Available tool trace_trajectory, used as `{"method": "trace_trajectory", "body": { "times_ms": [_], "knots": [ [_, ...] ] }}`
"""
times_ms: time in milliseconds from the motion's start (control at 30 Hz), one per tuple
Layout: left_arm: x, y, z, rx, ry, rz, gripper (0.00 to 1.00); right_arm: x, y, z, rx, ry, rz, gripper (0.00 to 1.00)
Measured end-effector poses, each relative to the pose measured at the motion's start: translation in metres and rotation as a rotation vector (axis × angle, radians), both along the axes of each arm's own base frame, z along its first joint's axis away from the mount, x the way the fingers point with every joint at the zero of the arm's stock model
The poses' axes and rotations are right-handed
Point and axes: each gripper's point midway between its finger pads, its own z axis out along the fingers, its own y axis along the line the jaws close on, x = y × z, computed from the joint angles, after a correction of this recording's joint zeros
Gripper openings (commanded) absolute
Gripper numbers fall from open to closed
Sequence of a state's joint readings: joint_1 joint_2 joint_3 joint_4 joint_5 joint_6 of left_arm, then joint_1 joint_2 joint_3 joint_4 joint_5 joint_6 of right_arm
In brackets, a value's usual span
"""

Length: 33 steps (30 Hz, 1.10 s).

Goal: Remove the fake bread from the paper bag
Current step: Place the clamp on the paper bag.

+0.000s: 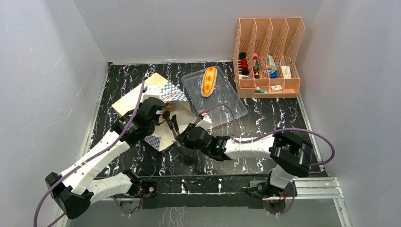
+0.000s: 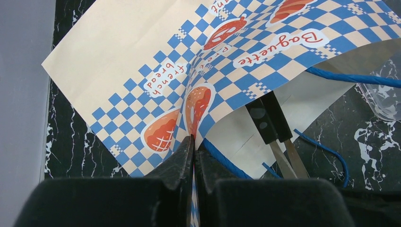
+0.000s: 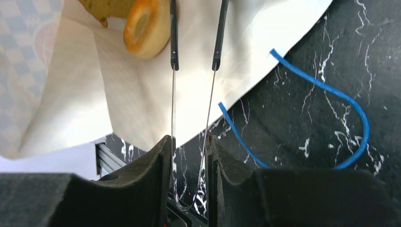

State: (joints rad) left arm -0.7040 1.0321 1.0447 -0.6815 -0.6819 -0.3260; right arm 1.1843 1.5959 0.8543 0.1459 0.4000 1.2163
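Note:
The paper bag [image 1: 137, 101] lies on its side on the black marbled table, mouth facing the arms. My left gripper [image 2: 194, 142] is shut on the bag's checkered upper edge [image 2: 222, 90] and holds the mouth up. My right gripper [image 3: 189, 142] is shut on thin metal tongs [image 3: 174, 42] whose black tips reach into the bag [image 3: 142, 99]. A golden ring donut [image 3: 145, 28] lies inside, just left of the tips, beside a brownish pastry [image 3: 111, 7]. One long orange-tan bun [image 1: 208, 80] rests on the clear tray [image 1: 229, 106].
A pink file organiser [image 1: 268, 52] with small items stands at the back right. Blue cord handles [image 3: 350, 104] trail on the table by the bag's mouth. Grey walls close in left, back and right. A metal rail [image 1: 312, 187] runs along the near edge.

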Motion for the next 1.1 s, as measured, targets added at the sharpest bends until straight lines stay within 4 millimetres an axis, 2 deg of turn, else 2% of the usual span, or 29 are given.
{"method": "trace_trajectory", "body": {
  "times_ms": [133, 433, 867, 900, 1100],
  "knots": [
    [-0.001, -0.002, -0.001, -0.009, 0.003, -0.005, 0.00, 0.013, 0.001, -0.003, 0.045, 0.016, -0.020, 0.11],
    [-0.003, -0.001, -0.004, -0.014, 0.008, -0.006, 0.00, 0.027, 0.011, -0.005, 0.123, 0.031, -0.013, 0.11],
    [-0.005, 0.000, -0.009, -0.012, 0.019, -0.005, 0.00, 0.025, 0.021, -0.036, 0.159, 0.056, 0.038, 0.11],
    [-0.005, 0.000, -0.009, -0.012, 0.019, -0.005, 0.00, 0.024, 0.019, -0.039, 0.129, 0.019, 0.067, 0.11],
    [-0.006, 0.001, -0.007, -0.016, 0.010, -0.005, 0.00, 0.021, 0.031, -0.026, 0.370, 0.203, -0.035, 0.11]
  ]
}}
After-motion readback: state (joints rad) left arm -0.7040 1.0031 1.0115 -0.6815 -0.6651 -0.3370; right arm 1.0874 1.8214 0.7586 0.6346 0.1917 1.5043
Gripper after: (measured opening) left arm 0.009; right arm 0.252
